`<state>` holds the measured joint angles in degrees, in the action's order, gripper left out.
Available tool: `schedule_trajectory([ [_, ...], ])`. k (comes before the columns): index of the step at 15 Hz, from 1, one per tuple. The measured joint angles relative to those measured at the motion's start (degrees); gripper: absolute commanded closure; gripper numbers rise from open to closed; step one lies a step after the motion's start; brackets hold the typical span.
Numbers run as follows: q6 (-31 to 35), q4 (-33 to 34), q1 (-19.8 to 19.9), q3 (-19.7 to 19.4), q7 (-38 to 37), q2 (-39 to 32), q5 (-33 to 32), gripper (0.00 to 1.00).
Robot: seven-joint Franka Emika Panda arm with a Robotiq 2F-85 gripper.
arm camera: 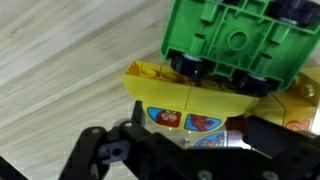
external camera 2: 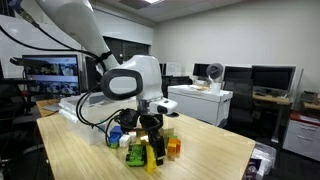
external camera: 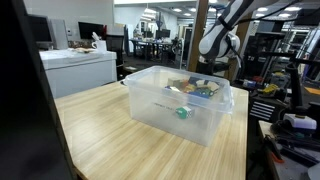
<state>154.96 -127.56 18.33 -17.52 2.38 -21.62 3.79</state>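
Note:
My gripper (arm camera: pixel 200 135) points down at the wooden table (arm camera: pixel 60 70) and stands open, with one finger on each side of a yellow block (arm camera: pixel 190 95) that has cartoon stickers. A green toy (arm camera: pixel 235 35) with black wheels lies upside down on the far edge of that block. In an exterior view the gripper (external camera 2: pixel 152 140) hangs over a small pile with the yellow block (external camera 2: pixel 135 157), a green piece (external camera 2: pixel 133 145) and an orange block (external camera 2: pixel 172 147). Nothing is gripped.
A clear plastic bin (external camera: pixel 180 105) stands on the table, with coloured toys (external camera: pixel 192 88) showing at its far side and the arm (external camera: pixel 215 40) behind it. Desks with monitors (external camera 2: pixel 270 80) and shelves surround the table. A blue piece (external camera 2: pixel 115 135) lies next to the pile.

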Motion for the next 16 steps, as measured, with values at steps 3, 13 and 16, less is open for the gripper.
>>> schedule_trajectory([
  [3,0.07,0.08,-0.85,0.46,-2.81,-0.02,0.02,0.0],
  [13,0.94,1.26,-1.42,2.66,-6.45,-0.65,0.46,0.0],
  [16,1.23,1.32,-1.25,2.65,-6.45,-0.65,0.47,0.0],
])
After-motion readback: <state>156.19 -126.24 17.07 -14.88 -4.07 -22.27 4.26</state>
